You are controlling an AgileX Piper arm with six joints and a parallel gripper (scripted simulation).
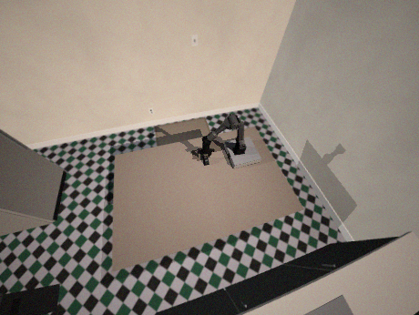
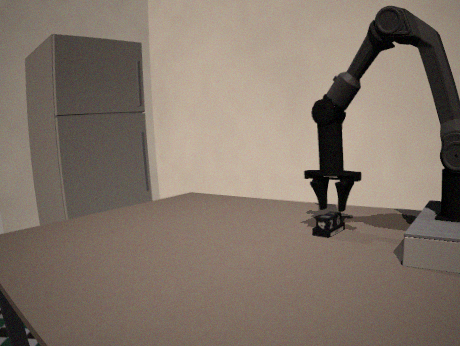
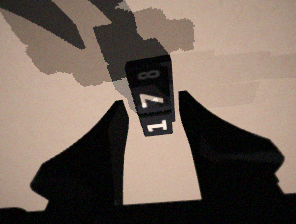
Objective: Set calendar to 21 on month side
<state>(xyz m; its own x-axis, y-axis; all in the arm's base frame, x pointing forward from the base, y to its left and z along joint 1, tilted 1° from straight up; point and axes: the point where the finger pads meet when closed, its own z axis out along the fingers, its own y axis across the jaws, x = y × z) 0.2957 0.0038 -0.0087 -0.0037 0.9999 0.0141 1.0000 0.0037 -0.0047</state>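
Note:
The calendar (image 2: 328, 224) is a small black tray with two dark cubes, standing on the brown table close to the arm's base. In the wrist view the cubes (image 3: 150, 97) lie in a row running away from the camera. Their upper faces show a white 8 at the far end and a 7 nearer. The near end face shows a 1. My gripper (image 2: 332, 205) points straight down and hovers just above the calendar. Its fingers are open and stand on either side of the near cube in the wrist view (image 3: 151, 107), holding nothing. In the top view the gripper (image 1: 205, 160) covers the calendar.
The arm's grey base block (image 2: 432, 240) stands on the table right of the calendar. A grey fridge (image 2: 92, 125) stands beyond the table's far left edge. The table (image 1: 196, 196) sits on a checkered floor near the room's corner.

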